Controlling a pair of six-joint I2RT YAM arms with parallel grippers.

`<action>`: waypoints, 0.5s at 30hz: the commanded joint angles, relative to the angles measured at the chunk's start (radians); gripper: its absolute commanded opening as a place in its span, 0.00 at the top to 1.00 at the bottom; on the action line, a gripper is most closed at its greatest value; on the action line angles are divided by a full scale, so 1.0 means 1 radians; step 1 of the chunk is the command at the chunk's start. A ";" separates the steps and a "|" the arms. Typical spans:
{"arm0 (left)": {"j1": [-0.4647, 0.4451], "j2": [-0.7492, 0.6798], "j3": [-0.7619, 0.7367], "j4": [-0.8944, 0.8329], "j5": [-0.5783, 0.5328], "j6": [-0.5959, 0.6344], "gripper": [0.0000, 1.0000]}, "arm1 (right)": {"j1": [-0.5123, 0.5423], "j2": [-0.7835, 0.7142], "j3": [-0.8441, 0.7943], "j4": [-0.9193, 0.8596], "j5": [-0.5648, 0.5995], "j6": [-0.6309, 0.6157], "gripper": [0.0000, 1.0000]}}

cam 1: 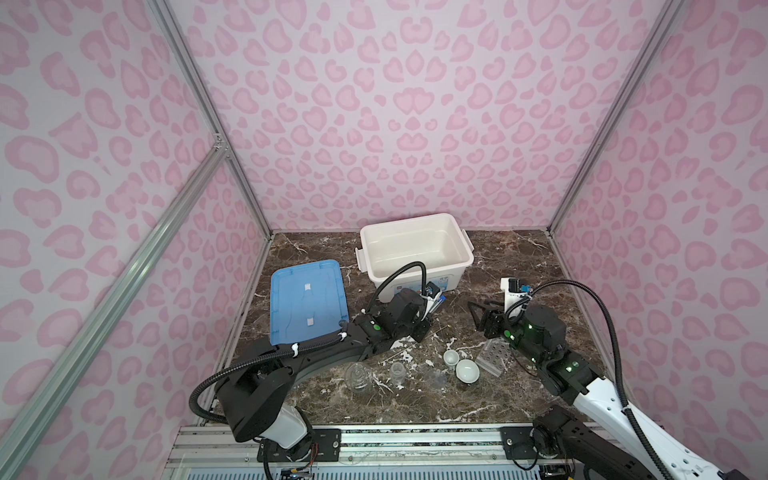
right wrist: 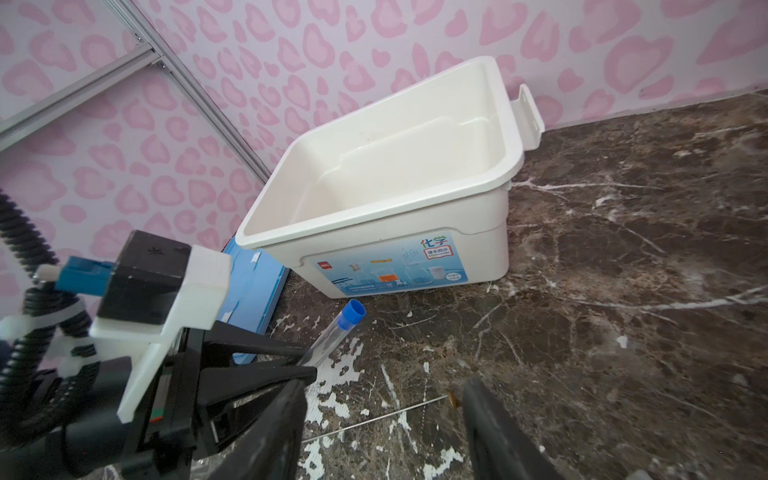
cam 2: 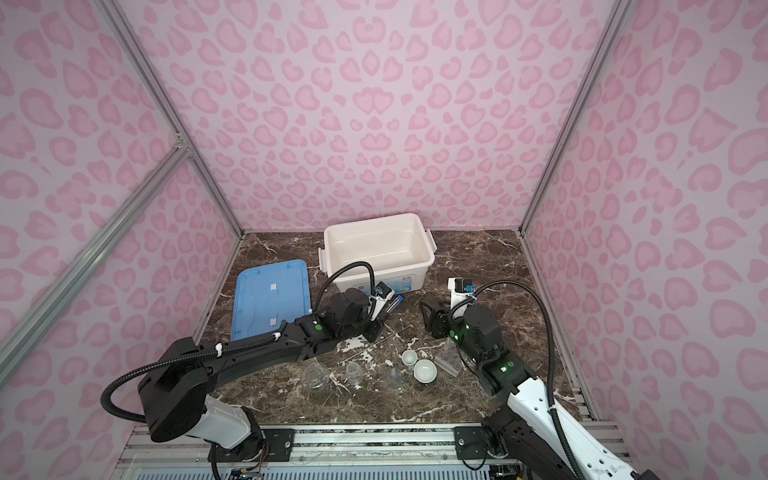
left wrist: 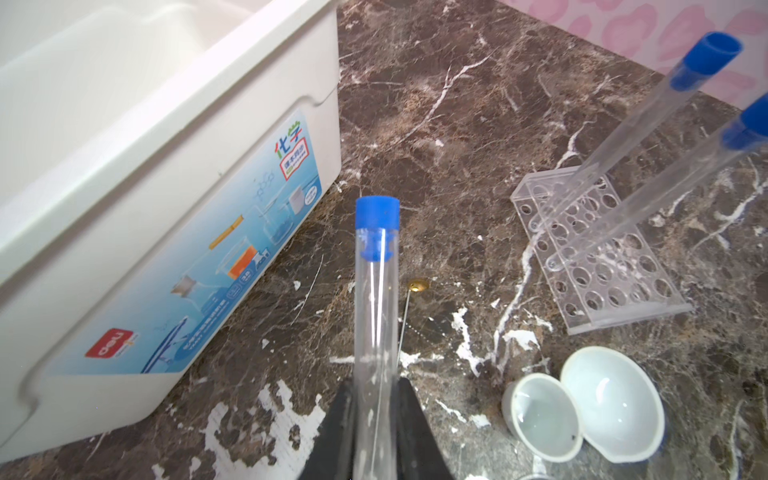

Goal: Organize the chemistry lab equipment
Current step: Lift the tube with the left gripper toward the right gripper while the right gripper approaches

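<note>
Beside the white box (right wrist: 494,249), the left tool (left wrist: 376,415) grips a blue-capped tube (left wrist: 376,291) — the right tool (right wrist: 384,386) hangs open over the bench (right wrist: 623,291).

Left tool (left wrist: 376,399) pinched; right tool (right wrist: 384,395) agape

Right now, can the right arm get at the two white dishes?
Probably yes: the dishes lie uncovered close to its open, empty end effector, and nothing stands between them.

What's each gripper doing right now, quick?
Left gripper: shut on a blue-capped test tube.
Right gripper: open, nothing between its jaws.
</note>
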 commanded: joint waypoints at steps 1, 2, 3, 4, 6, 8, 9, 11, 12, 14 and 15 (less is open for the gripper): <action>-0.005 -0.021 -0.010 0.076 0.043 0.027 0.83 | -0.014 0.022 0.012 0.060 -0.110 0.043 0.39; -0.009 -0.024 -0.015 0.086 0.050 0.030 0.83 | -0.019 0.028 0.013 0.066 -0.120 0.050 0.39; -0.012 -0.029 -0.019 0.100 0.055 0.032 0.83 | -0.026 0.033 0.013 0.074 -0.131 0.058 0.39; -0.015 -0.033 -0.024 0.113 0.057 0.034 0.83 | -0.032 0.038 0.012 0.080 -0.142 0.065 0.39; -0.020 -0.041 -0.033 0.139 0.060 0.037 0.83 | -0.044 0.049 0.013 0.095 -0.167 0.086 0.40; -0.025 -0.046 -0.038 0.147 0.062 0.040 0.83 | -0.053 0.062 0.013 0.102 -0.186 0.099 0.40; -0.026 -0.050 -0.039 0.167 0.066 0.043 0.83 | -0.057 0.069 0.014 0.106 -0.194 0.105 0.41; -0.029 -0.051 -0.039 0.185 0.074 0.047 0.83 | -0.063 0.081 0.015 0.114 -0.203 0.118 0.41; -0.032 -0.054 -0.040 0.193 0.077 0.051 0.83 | -0.066 0.088 0.013 0.121 -0.209 0.125 0.42; -0.039 -0.056 -0.040 0.203 0.076 0.057 0.83 | -0.071 0.101 0.011 0.138 -0.220 0.139 0.43; -0.043 -0.057 -0.039 0.207 0.077 0.061 0.83 | -0.070 0.107 0.011 0.147 -0.227 0.145 0.43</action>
